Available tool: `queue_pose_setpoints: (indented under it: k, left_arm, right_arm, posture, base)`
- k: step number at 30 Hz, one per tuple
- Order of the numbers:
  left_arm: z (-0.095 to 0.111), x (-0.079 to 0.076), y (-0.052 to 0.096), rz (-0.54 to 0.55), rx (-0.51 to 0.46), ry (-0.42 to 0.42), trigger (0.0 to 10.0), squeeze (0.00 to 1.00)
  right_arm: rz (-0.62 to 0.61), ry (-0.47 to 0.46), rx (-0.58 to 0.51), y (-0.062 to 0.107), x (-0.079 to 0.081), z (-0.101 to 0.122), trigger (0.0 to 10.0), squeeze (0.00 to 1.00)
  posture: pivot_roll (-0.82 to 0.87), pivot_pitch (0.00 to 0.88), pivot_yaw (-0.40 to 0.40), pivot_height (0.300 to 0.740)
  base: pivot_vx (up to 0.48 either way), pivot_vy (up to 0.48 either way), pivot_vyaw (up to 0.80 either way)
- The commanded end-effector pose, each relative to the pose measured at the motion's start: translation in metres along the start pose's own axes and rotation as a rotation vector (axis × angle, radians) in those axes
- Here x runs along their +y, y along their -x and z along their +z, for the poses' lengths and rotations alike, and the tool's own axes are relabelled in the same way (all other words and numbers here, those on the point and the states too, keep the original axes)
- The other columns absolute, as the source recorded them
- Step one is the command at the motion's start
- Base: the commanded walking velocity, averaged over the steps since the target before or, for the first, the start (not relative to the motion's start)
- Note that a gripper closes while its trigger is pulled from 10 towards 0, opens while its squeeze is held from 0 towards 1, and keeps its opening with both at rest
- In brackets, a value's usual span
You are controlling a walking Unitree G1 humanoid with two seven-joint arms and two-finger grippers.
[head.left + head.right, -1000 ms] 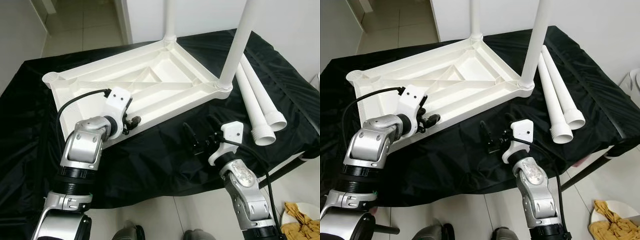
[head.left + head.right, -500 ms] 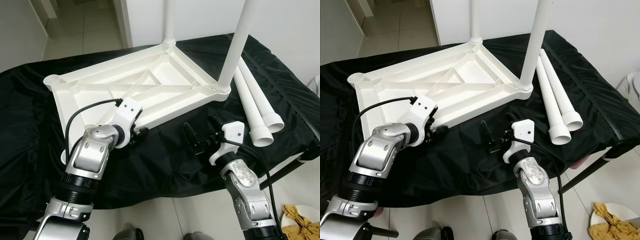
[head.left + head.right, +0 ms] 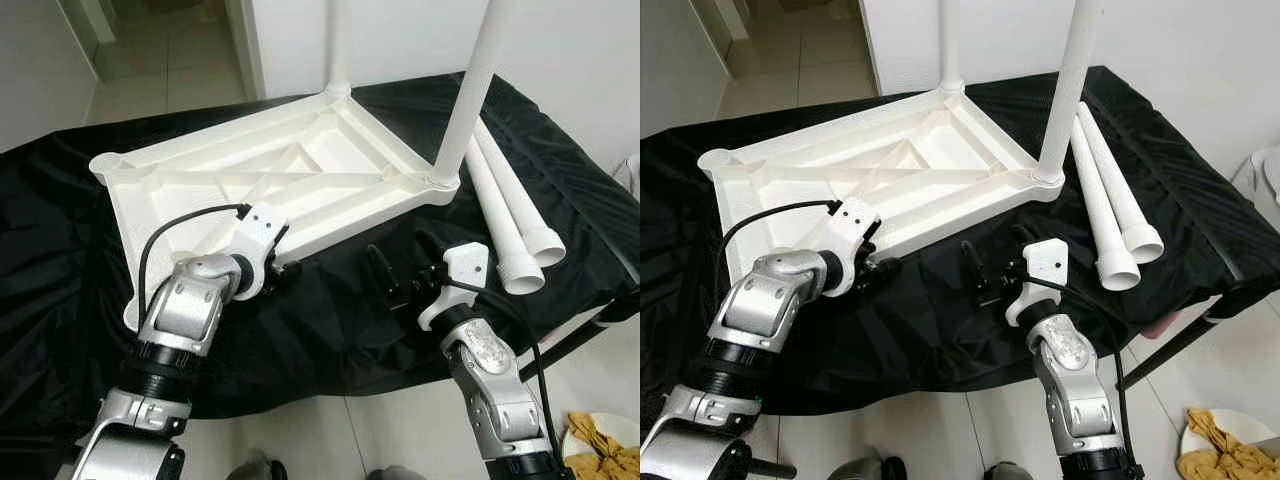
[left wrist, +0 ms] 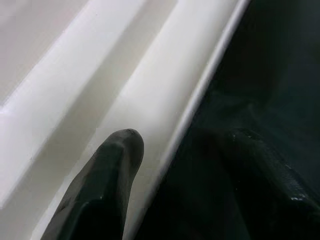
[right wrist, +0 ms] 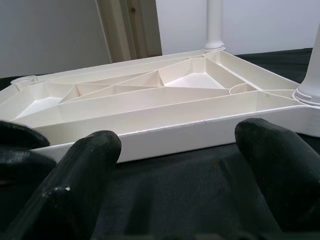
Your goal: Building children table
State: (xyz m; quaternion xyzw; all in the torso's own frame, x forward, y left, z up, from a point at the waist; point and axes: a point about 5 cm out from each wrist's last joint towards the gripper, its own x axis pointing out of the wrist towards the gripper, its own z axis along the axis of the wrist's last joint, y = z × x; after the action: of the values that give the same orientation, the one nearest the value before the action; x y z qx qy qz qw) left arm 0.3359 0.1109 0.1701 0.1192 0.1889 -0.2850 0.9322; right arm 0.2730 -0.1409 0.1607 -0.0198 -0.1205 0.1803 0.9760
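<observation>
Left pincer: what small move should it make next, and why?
Probably close on the tabletop's near rim. The left pincer stands open astride that edge, one finger over the white plastic, the other over the black cloth, so the rim already sits between them.

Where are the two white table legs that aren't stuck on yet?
The two loose legs lie side by side on the black cloth, on the robot's right, just beyond the upside-down tabletop and its near standing leg.

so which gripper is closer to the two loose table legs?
Right. The right gripper hovers over the black cloth just beside the loose legs; the left gripper is farther off, at the tabletop's near edge.
</observation>
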Motion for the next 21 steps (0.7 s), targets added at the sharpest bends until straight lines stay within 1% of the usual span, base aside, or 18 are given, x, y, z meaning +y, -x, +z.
queue_pose_setpoints:
  k: [1, 3, 4, 5, 6, 7, 8, 9, 10, 14, 16, 17, 19, 20, 21]
  left_arm:
    - [-0.003, 0.015, 0.000, 0.178, 0.018, 0.020, 10.0, 0.00]
    - [-0.005, 0.016, -0.001, 0.184, 0.032, 0.020, 10.0, 0.00]
    - [-0.010, 0.017, -0.002, 0.194, 0.059, 0.034, 10.0, 0.00]
    - [-0.010, 0.017, -0.002, 0.194, 0.059, 0.034, 10.0, 0.00]
    - [-0.013, 0.018, -0.002, 0.204, 0.081, 0.040, 10.0, 0.00]
    - [-0.013, 0.018, -0.002, 0.204, 0.081, 0.040, 10.0, 0.00]
    - [-0.019, 0.019, -0.002, 0.205, 0.109, 0.048, 10.0, 0.00]
    - [-0.019, 0.019, -0.002, 0.205, 0.109, 0.048, 10.0, 0.00]
    - [-0.025, 0.019, -0.002, 0.204, 0.132, 0.042, 10.0, 0.00]
    - [-0.032, 0.020, 0.000, 0.201, 0.160, 0.040, 10.0, 0.00]
    - [-0.037, 0.024, 0.000, 0.232, 0.189, 0.067, 10.0, 0.00]
    - [-0.037, 0.024, 0.000, 0.232, 0.189, 0.067, 10.0, 0.00]
    - [-0.041, 0.031, 0.002, 0.275, 0.205, 0.115, 10.0, 0.00]
    - [-0.041, 0.031, 0.002, 0.275, 0.205, 0.115, 10.0, 0.00]
    - [-0.042, 0.033, 0.002, 0.290, 0.207, 0.137, 10.0, 0.00]
  right_arm:
    - [0.008, 0.001, 0.011, 0.002, 0.003, -0.002, 10.0, 0.00]
    - [0.008, 0.001, 0.011, 0.002, 0.003, -0.002, 10.0, 0.00]
    - [0.009, 0.002, 0.011, 0.002, 0.004, -0.002, 10.0, 0.00]
    - [0.009, 0.002, 0.011, 0.002, 0.004, -0.002, 10.0, 0.00]
    - [0.010, 0.002, 0.010, 0.002, 0.004, -0.002, 10.0, 0.00]
    - [0.010, 0.002, 0.010, 0.002, 0.004, -0.002, 10.0, 0.00]
    - [0.008, 0.004, 0.010, 0.003, 0.003, -0.002, 10.0, 0.00]
    - [0.008, 0.004, 0.010, 0.003, 0.003, -0.002, 10.0, 0.00]
    - [0.004, 0.006, 0.011, 0.003, 0.002, -0.001, 10.0, 0.00]
    - [-0.003, 0.008, 0.013, 0.004, 0.000, -0.001, 10.0, 0.00]
    - [-0.003, 0.008, 0.015, 0.005, 0.000, -0.002, 10.0, 0.00]
    - [-0.003, 0.008, 0.015, 0.005, 0.000, -0.002, 10.0, 0.00]
    - [0.001, 0.007, 0.015, 0.004, 0.001, -0.002, 10.0, 0.00]
    - [0.001, 0.007, 0.015, 0.004, 0.001, -0.002, 10.0, 0.00]
    - [0.002, 0.007, 0.015, 0.004, 0.001, -0.001, 10.0, 0.00]
  posture:
    - [-0.13, 0.060, 0.076, 0.740]
    - [-0.13, 0.060, 0.076, 0.740]
    - [-0.13, 0.061, 0.076, 0.740]
    - [-0.13, 0.061, 0.076, 0.740]
    - [-0.13, 0.065, 0.077, 0.740]
    - [-0.13, 0.065, 0.077, 0.740]
    - [-0.13, 0.071, 0.079, 0.740]
    - [-0.13, 0.071, 0.079, 0.740]
    - [-0.13, 0.075, 0.078, 0.740]
    - [-0.13, 0.081, 0.076, 0.740]
    - [-0.13, 0.083, 0.075, 0.740]
    - [-0.13, 0.083, 0.075, 0.740]
    - [-0.12, 0.084, 0.072, 0.740]
    - [-0.12, 0.084, 0.072, 0.740]
    - [-0.12, 0.085, 0.071, 0.740]
  base:
    - [0.000, 0.000, 0.00]
    - [0.000, 0.000, 0.00]
    - [0.000, 0.000, 0.00]
    - [0.000, 0.000, 0.00]
    - [0.000, 0.000, 0.00]
    - [0.000, 0.000, 0.00]
    - [0.000, 0.000, 0.00]
    - [0.000, 0.000, 0.00]
    - [0.000, 0.000, 0.00]
    - [0.000, 0.000, 0.00]
    - [0.000, 0.000, 0.00]
    - [0.000, 0.000, 0.00]
    - [0.000, 0.000, 0.00]
    - [0.000, 0.000, 0.00]
    - [0.000, 0.000, 0.00]
